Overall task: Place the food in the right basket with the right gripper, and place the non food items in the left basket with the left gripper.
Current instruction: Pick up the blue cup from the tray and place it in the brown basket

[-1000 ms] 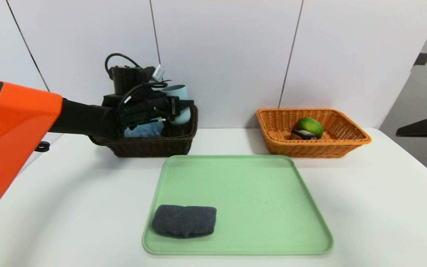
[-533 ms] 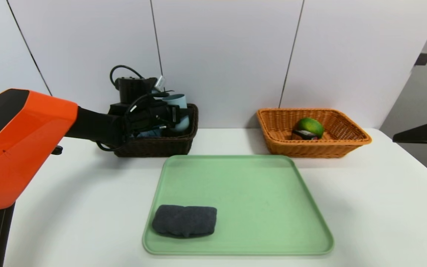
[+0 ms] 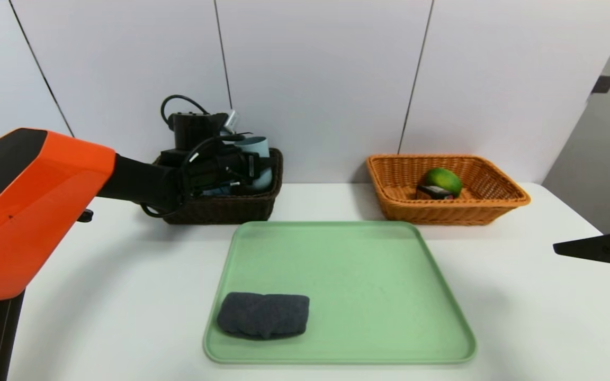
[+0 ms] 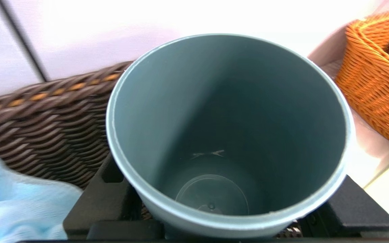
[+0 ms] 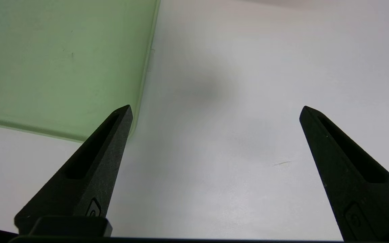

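My left gripper (image 3: pixel 252 165) is shut on the teal-blue cup (image 3: pixel 257 159), holding it upright inside the dark brown left basket (image 3: pixel 220 209). In the left wrist view the cup (image 4: pixel 221 118) fills the frame between the black fingers (image 4: pixel 113 189), and the light-blue bath puff (image 4: pixel 15 202) lies beside it in the basket. A folded dark grey towel (image 3: pixel 263 315) rests on the near left of the green tray (image 3: pixel 368 286). The green fruit (image 3: pixel 443 181) and the small black box (image 3: pixel 434 191) lie in the orange right basket (image 3: pixel 495 203). My right gripper (image 5: pixel 214 109) hangs open and empty over the table by the tray's corner.
The two baskets stand at the back of the white table (image 3: pixel 522 317), against the wall, with the tray in front between them. The right gripper (image 3: pixel 596 248) shows at the far right edge of the head view, above the table's right side.
The left arm has carried the cup down and a little right, deeper into the brown basket. The right gripper has dropped lower at the right edge.
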`<act>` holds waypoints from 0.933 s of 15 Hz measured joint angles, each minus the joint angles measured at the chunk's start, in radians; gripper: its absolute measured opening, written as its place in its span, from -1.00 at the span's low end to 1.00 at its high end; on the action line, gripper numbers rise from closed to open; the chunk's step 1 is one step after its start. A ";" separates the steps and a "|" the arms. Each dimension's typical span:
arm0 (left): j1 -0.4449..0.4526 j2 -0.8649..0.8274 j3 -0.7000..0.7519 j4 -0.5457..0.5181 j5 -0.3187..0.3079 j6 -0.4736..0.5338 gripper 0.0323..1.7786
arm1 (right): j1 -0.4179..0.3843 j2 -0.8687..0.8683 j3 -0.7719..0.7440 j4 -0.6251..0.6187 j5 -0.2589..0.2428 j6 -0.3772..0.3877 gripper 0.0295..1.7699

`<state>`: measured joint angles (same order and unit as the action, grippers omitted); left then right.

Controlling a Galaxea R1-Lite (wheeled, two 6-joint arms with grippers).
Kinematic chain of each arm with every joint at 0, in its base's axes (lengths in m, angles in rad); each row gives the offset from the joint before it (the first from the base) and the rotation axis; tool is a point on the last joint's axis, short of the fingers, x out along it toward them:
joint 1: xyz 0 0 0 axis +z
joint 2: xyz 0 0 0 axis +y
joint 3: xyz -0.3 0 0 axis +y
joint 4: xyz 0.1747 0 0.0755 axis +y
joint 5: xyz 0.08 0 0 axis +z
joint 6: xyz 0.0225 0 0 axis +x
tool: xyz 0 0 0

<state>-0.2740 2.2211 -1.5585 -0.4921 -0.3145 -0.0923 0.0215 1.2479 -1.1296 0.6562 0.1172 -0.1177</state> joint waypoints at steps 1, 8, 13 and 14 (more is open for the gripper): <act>0.001 0.001 0.000 0.000 0.000 0.000 0.31 | 0.001 -0.001 0.001 0.000 -0.001 0.001 0.93; 0.013 0.016 -0.001 0.000 0.000 0.049 0.31 | 0.003 -0.007 0.004 0.001 -0.006 0.005 0.93; 0.033 0.026 -0.003 -0.003 -0.001 0.092 0.31 | 0.003 -0.014 0.006 0.002 -0.003 0.005 0.93; 0.035 0.028 -0.003 -0.003 -0.001 0.092 0.31 | 0.003 -0.015 0.007 0.002 -0.003 0.005 0.93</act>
<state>-0.2394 2.2489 -1.5611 -0.4955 -0.3151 -0.0004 0.0240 1.2326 -1.1228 0.6585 0.1138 -0.1130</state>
